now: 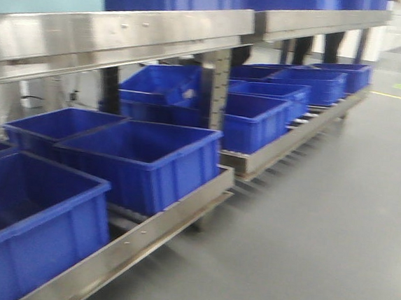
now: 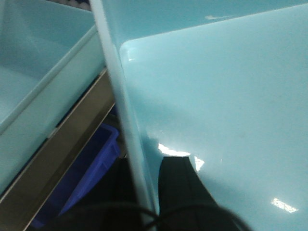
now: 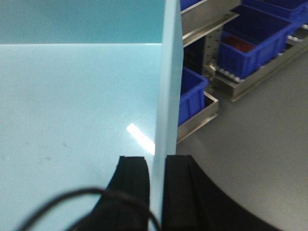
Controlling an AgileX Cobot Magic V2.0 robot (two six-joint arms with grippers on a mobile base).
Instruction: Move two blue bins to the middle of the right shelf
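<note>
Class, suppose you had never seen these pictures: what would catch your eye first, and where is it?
The rows of blue bins on the low steel shelf dominate the front view. In each wrist view a pale, glare-washed bin wall fills the frame, with the left gripper and right gripper clamped astride it.

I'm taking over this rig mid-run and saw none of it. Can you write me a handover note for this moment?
Left gripper: jaws shut on the wall of a bin.
Right gripper: jaws shut on a bin wall too, probably the same bin's other side; not certain.
Other blue bins sit on the lower shelf ahead.
Done: a bin is gripped; no view shows whether it is lifted or any bin delivered.
To do: set it on the right shelf's middle level, release, then fetch the second.
</note>
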